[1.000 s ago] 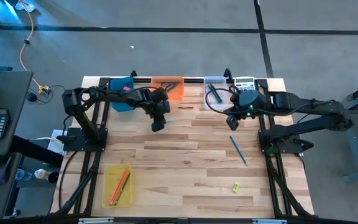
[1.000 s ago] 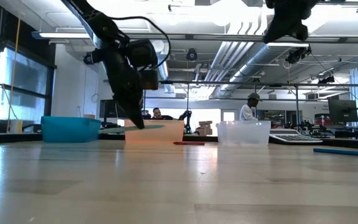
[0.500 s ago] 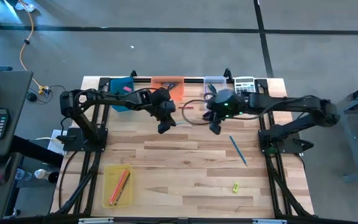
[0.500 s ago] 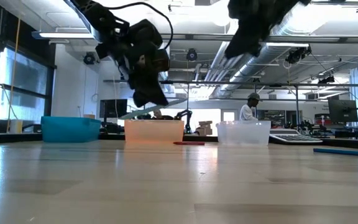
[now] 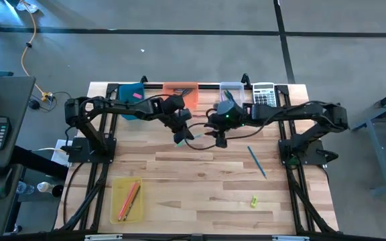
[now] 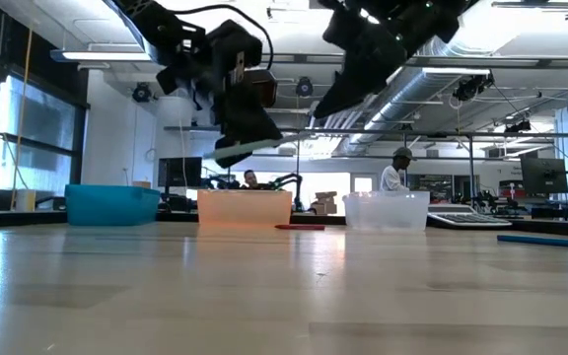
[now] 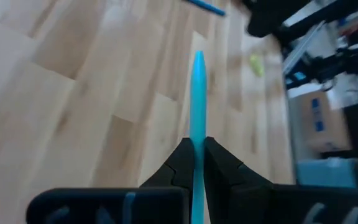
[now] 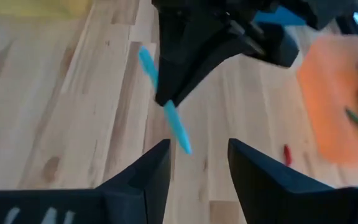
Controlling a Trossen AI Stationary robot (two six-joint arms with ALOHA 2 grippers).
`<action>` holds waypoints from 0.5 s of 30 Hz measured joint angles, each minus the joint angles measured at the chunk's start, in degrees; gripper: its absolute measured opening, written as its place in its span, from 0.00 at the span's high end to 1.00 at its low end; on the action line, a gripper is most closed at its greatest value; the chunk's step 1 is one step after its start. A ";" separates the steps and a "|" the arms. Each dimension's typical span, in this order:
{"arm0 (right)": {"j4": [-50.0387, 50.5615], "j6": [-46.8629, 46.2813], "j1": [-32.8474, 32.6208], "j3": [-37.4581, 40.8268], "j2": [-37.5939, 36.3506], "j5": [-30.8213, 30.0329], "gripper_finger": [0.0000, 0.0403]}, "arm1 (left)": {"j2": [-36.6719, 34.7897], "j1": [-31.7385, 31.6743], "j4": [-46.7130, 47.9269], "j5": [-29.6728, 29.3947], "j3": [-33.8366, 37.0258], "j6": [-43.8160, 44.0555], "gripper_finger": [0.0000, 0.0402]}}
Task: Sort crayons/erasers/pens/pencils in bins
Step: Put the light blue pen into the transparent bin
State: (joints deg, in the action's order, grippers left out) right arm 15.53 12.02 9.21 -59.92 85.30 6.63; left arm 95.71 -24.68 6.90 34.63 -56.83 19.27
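My left gripper (image 5: pixel 183 135) hangs above the middle of the table, shut on a teal pen (image 5: pixel 194 136). My right gripper (image 5: pixel 218 138) is just to its right and open (image 8: pixel 199 163). The pen's free end (image 8: pixel 184 144) shows right in front of the gap between the right fingers, and I see no touch. At the far edge stand a blue bin (image 5: pixel 131 99), an orange bin (image 5: pixel 179 92) and a clear bin (image 5: pixel 232 95) holding green pens. A yellow bin (image 5: pixel 127 199) holding orange pencils sits at the near left. My left gripper pinches the teal pen (image 7: pixel 197 134) between its two fingertips (image 7: pixel 182 160), about midway along the pen. Part of the pen sticks out ahead of the fingers and part runs back between them. The pen is lifted clear of the table, slightly tilted (image 6: pixel 252 148).
A blue pen (image 5: pixel 256 161) lies on the table right of centre. A small yellow piece (image 5: pixel 253 200) is nearer the front edge. A short red piece (image 6: pixel 299 227) lies by the orange bin. A grey calculator (image 5: pixel 263 92) sits at the far right corner.
My left gripper has risen from just above the table with the teal pen and gone a little toward the right edge. The pen is now lifted higher. My right gripper has swung from near the clear bin toward the table's left, up to the left gripper.
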 joint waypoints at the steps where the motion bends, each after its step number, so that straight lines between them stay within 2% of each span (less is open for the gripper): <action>1: -0.21 1.24 0.02 0.00 0.00 -0.10 0.62 | -0.01 -0.02 -0.39 0.65 -0.01 1.26 1.00; 12: 0.05 12.87 -2.78 0.00 0.02 -0.57 0.62 | -0.01 -0.83 -7.23 7.20 -0.01 16.67 1.00; 15: 0.04 15.76 -4.58 0.00 0.02 -4.48 0.62 | 0.29 -0.84 -9.83 7.71 -0.02 20.90 1.00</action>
State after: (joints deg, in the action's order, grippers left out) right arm 15.57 27.78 4.63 -59.92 85.32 2.14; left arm 96.00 -25.52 -2.93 42.33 -56.85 40.17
